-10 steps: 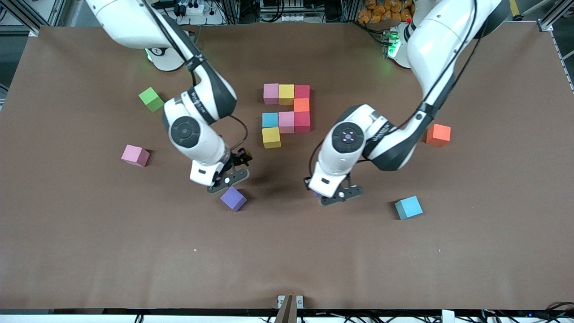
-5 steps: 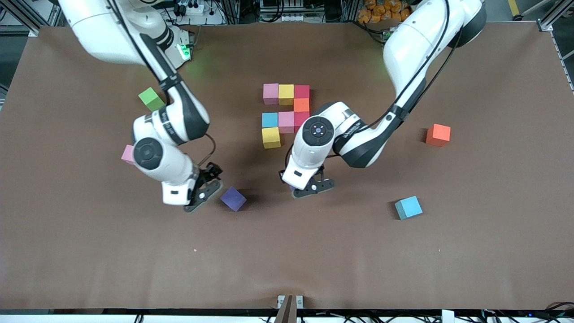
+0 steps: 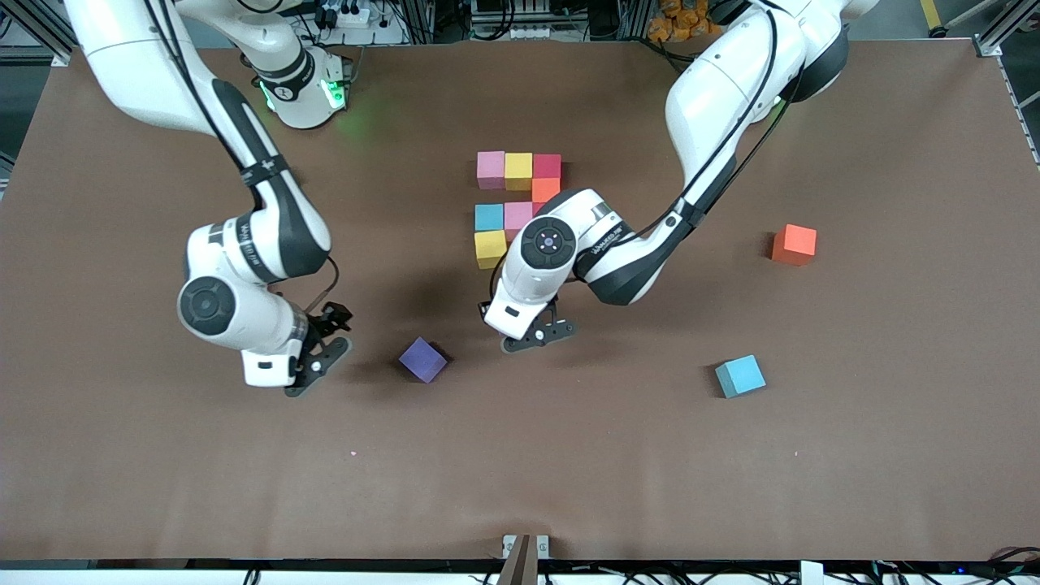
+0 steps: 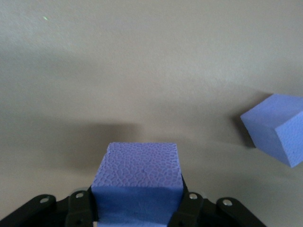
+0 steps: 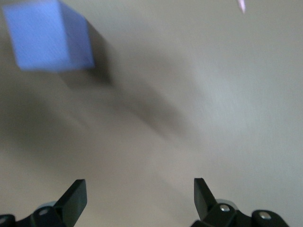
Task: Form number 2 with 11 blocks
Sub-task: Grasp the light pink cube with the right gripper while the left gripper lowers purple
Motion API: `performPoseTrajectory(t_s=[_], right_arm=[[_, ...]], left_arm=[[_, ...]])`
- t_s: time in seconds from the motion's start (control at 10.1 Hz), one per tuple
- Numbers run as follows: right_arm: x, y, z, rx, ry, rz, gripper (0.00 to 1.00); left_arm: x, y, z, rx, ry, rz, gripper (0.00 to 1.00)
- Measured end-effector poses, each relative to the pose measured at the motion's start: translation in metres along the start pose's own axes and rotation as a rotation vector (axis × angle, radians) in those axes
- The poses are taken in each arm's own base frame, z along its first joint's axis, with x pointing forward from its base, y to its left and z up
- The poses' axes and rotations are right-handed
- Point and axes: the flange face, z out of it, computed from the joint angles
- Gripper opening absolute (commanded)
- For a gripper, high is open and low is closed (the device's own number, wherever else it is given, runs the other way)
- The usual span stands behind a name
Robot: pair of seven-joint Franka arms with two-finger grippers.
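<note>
Brown table (image 3: 894,455), both arms out over it.

The number 2 is part built at mid-table, closer to the robots' edge than to the camera's edge. I count 7 cubes showing:
- Top row: pink cube (image 3: 491,169), yellow cube (image 3: 518,171), red cube (image 3: 547,166), all touching.
- Orange cube (image 3: 545,189) sits under the red one.
- Next row: light blue cube (image 3: 488,217) and second pink cube (image 3: 517,215). The left arm covers whatever lies past them.
- Second yellow cube (image 3: 491,248) sits under the light blue one.

Left gripper (image 3: 532,331) is up over bare table just by that second yellow cube. In the left wrist view its fingers (image 4: 189,208) are clamped on a held purple cube (image 4: 137,175).

Right gripper (image 3: 313,370) is over bare table toward the right arm's end, fingers spread wide, nothing between them.

Loose purple cube (image 3: 423,359) lies on the table between the 2 grippers, touching neither. Spare light blue cube (image 3: 740,375) and red-orange cube (image 3: 794,244) lie toward the left arm's end, well apart.
</note>
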Motion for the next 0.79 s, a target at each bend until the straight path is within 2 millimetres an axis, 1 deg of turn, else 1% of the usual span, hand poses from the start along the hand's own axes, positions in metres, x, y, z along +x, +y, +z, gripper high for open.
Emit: performPoseTrajectory(t_s=[0.1, 0.2, 0.3, 0.5, 0.59, 0.69, 0.79], right_arm=[[-0.021, 0.023, 0.005, 0.016, -0.016, 0.042, 1.00], [-0.042, 0.041, 0.010, 0.029, -0.027, 0.105, 1.00], [-0.058, 0.049, 0.009, 0.034, -0.033, 0.191, 1.00], [-0.088, 0.060, -0.005, 0.028, -0.031, 0.393, 1.00], [-0.113, 0.077, -0.008, 0.031, -0.029, 0.490, 1.00], [-0.142, 0.096, -0.008, 0.034, -0.019, 0.607, 1.00], [-0.167, 0.105, -0.005, 0.026, 0.003, 0.734, 1.00]], left_arm=[[-0.003, 0.001, 0.002, 0.009, -0.005, 0.004, 0.28], [-0.004, 0.001, 0.003, 0.017, -0.009, 0.004, 0.28], [-0.003, 0.000, 0.006, 0.020, -0.014, 0.002, 0.28], [-0.005, -0.001, 0.013, 0.009, -0.059, 0.004, 0.28], [-0.005, -0.001, 0.014, 0.003, -0.074, 0.011, 0.28], [-0.005, 0.000, 0.014, 0.001, -0.076, 0.013, 0.28], [-0.006, 0.000, 0.014, 0.001, -0.076, 0.015, 0.28]])
